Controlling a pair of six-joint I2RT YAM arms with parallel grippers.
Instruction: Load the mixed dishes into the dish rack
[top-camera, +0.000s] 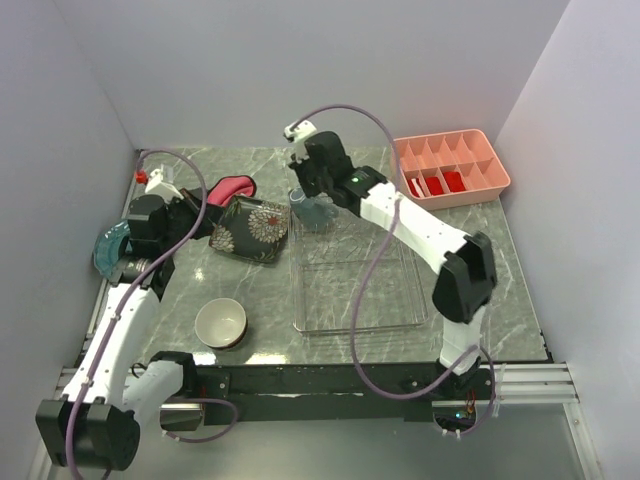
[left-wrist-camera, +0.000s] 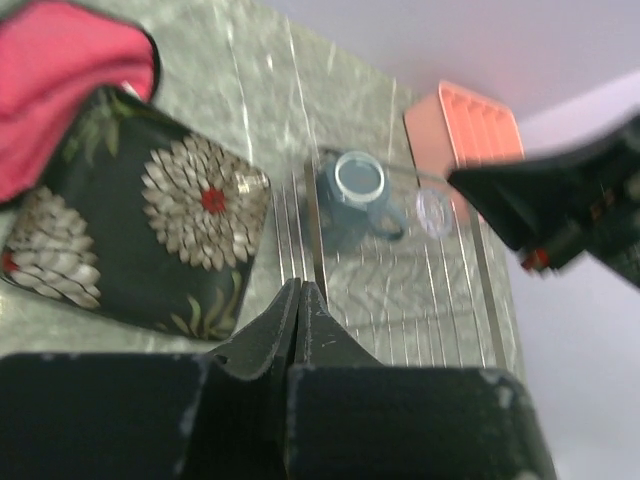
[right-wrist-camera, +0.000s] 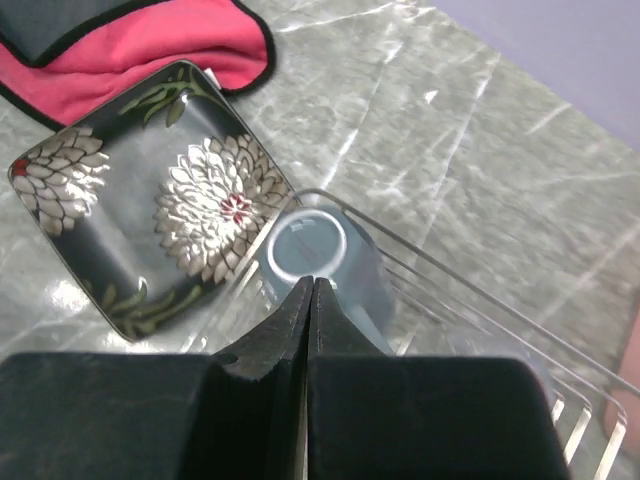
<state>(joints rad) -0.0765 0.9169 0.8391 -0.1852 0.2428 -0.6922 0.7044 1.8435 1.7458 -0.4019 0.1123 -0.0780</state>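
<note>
My right fingers (right-wrist-camera: 285, 325) are pressed together and empty, above the grey-blue mug (right-wrist-camera: 330, 262), which stands in the far left corner of the dish rack (top-camera: 345, 290). My left fingers (left-wrist-camera: 268, 335) are together too, holding nothing, near the square flowered plate (top-camera: 250, 228) on the tabletop (top-camera: 270, 300) just left of the rack. The cream-lined bowl (top-camera: 220, 323) sits nearer, and the round blue plate (top-camera: 105, 250) is at the left edge.
</note>
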